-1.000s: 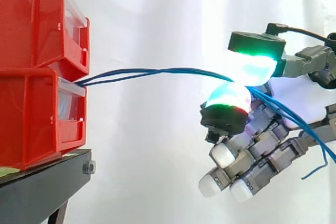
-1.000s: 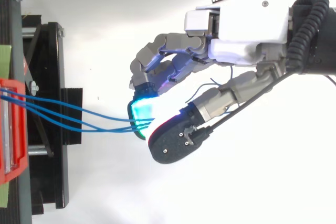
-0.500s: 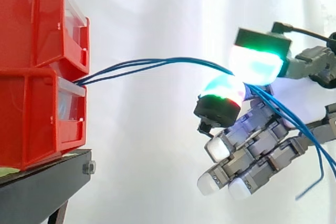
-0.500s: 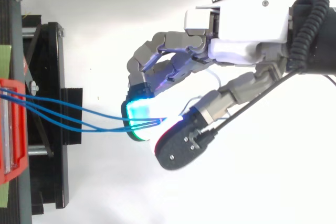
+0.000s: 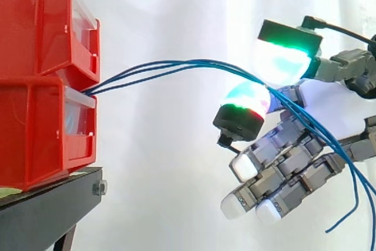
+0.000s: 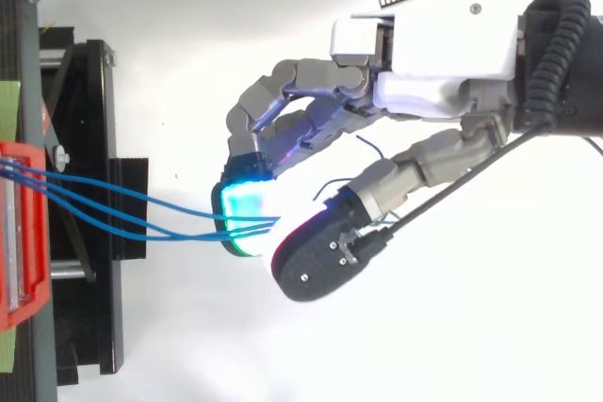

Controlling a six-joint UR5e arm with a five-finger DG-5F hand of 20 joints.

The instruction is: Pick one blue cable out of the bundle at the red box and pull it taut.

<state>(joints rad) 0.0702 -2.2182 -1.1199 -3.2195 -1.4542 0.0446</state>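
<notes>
Pointing toward the red bins (image 5: 41, 80), the hand (image 6: 443, 54) pinches the blue cables (image 5: 200, 62) between thumb and fingertip.

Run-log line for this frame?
hand: shut on blue cables, several pinched between fingers | cables: bowed, not taut | anchor: red box on black stand

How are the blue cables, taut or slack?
Slack: the blue cables arch upward between the red box and the hand instead of running straight.
</notes>
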